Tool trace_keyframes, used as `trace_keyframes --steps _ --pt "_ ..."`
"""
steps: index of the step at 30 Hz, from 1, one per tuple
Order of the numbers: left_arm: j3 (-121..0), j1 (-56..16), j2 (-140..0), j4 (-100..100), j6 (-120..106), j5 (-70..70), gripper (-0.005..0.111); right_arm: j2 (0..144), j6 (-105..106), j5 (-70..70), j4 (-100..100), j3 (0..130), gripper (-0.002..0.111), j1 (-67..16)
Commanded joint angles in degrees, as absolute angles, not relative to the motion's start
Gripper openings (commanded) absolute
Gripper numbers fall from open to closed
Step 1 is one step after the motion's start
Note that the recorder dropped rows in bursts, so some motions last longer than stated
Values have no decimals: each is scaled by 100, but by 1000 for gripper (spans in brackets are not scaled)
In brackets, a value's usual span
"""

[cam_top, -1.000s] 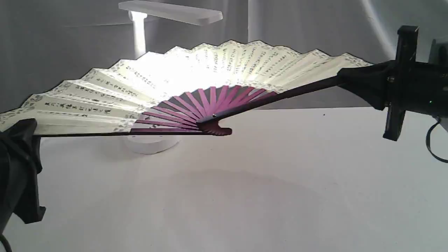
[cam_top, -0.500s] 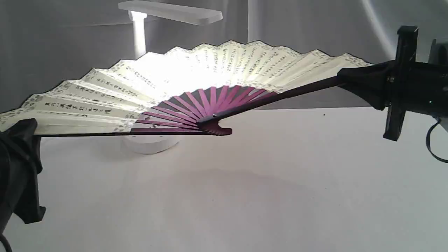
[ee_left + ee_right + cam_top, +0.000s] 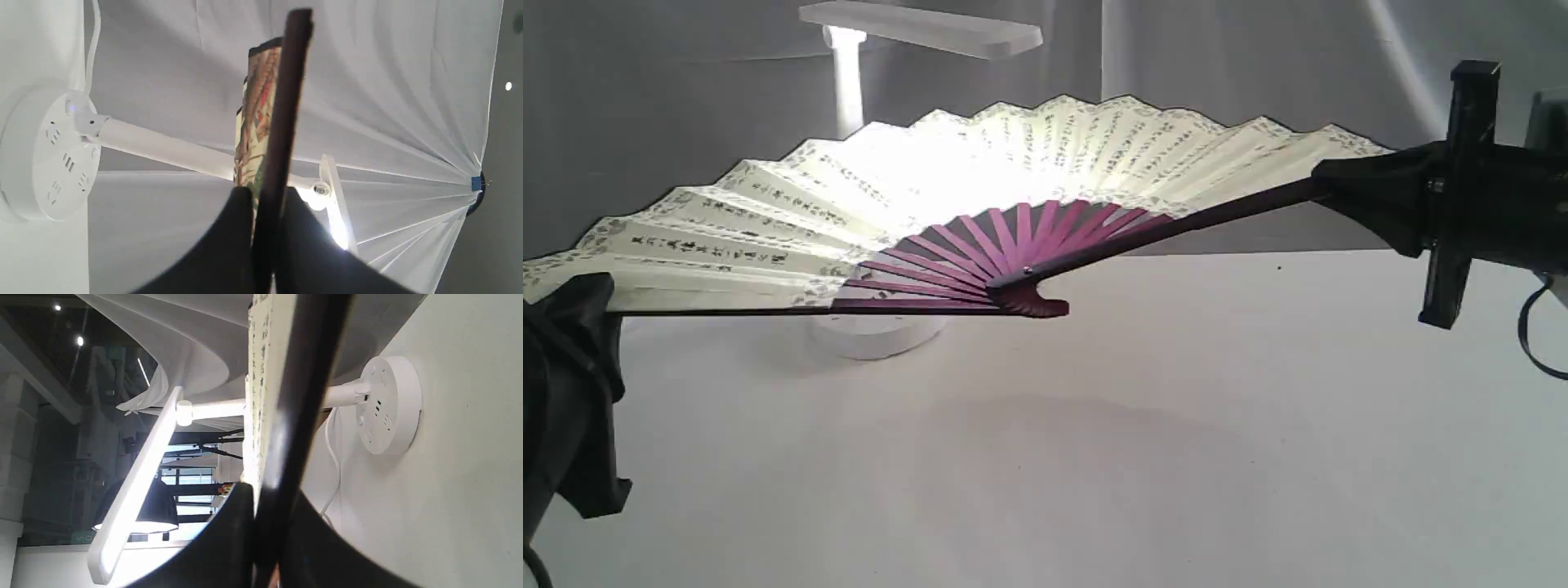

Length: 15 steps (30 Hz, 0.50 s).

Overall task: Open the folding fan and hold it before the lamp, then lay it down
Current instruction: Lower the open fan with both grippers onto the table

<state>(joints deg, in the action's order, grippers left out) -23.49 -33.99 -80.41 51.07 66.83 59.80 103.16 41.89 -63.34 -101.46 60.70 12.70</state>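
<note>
The folding fan [image 3: 980,163] hangs spread above the surface [image 3: 1176,457] near its far edge, before the lamp [image 3: 923,28]. Its long axis runs left to right, pivot low, arc upward. The left end effector [image 3: 582,296] clamps one guard and the right end effector [image 3: 1339,186] the other.

White table, one lamp standing on it

The matte white table [image 3: 1176,457] carries only the round white base [image 3: 874,336] of the lamp [image 3: 848,77], socket holes showing on its top face. The base sits lower than both grippers and beyond the line between them, much nearer the left gripper [image 3: 584,294] than the right gripper [image 3: 1327,184]. A white cord [image 3: 94,36] runs off from the base. A tiny dark speck [image 3: 1278,267] marks the surface below the right gripper. A faint broad shadow [image 3: 1054,441] lies between the two.
</note>
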Motion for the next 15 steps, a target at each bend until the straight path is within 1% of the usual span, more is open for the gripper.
trace_keyframes --steps 1,7,15 --pt "-2353 -3326 -7932 5322 6851 6337 0 10292 4457 -5965 -9995 6080 0 1324" --pt "-2353 -3326 -7932 5298 6851 5402 0 10292 4457 -5906 -9782 6080 0 1324" --pt "-2353 -3326 -7944 5150 6661 4993 0 10292 4341 -5519 -9490 5981 0 1334"
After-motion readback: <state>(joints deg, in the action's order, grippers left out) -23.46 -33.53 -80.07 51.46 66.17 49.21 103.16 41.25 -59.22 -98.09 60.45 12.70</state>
